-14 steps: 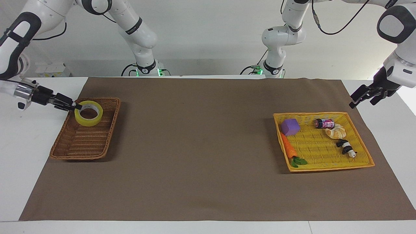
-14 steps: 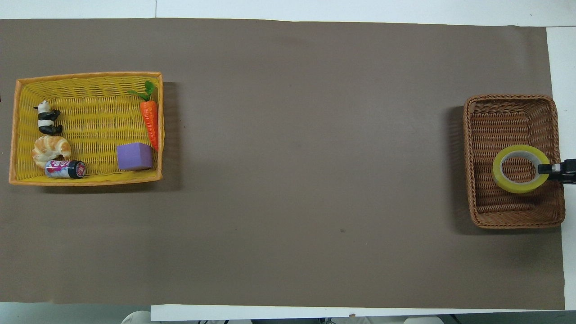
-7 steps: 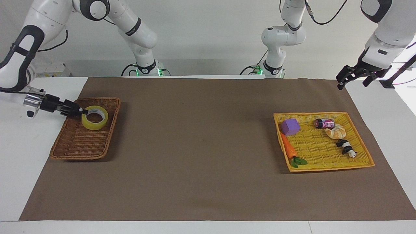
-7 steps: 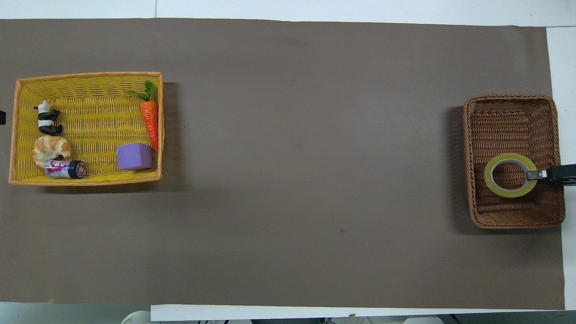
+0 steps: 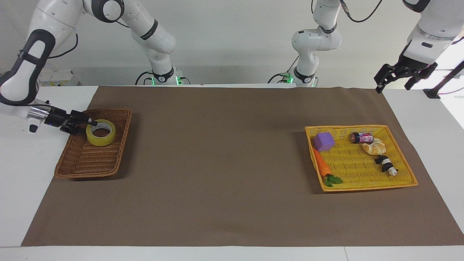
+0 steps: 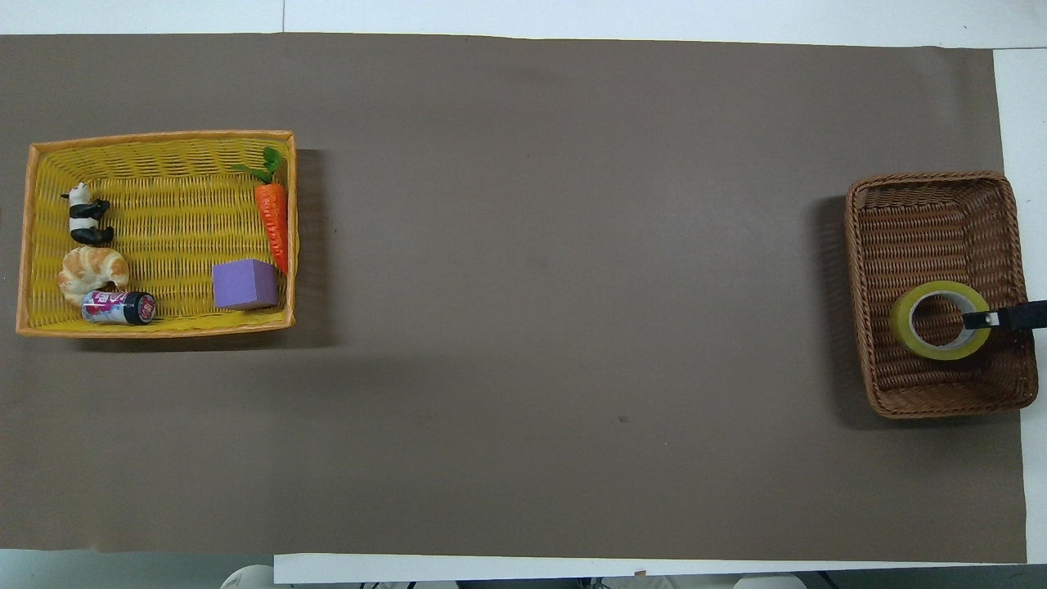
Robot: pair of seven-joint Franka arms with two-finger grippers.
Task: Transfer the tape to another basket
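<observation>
At the right arm's end of the table, the tape (image 5: 102,140) lies flat, hole upward, inside the basket (image 5: 87,173), in the part of the basket nearer to the robots. My right gripper (image 5: 92,124) reaches in low over the basket's rim and meets the roll's wall on the side toward the table edge. I cannot tell whether this pincer stands wide or narrow, nor whether it grips the wall. My left gripper (image 5: 392,85) waits with jaws wide, raised over the table corner at the left arm's end, well apart from the yellow tray (image 5: 366,187).

Hazards, as I judge them:

1. If the pincer catches on the wall, a retreat would drag the roll up the sloping side or out of the basket.
2. The roll's surface may cling to the pincer, with the same result.
3. The wicker basket looks light. A low, sideways withdrawal could catch its rim and slide or tip it.

Remedy: confirm the roll is clear, then rise clear of the rim before pulling back
</observation>
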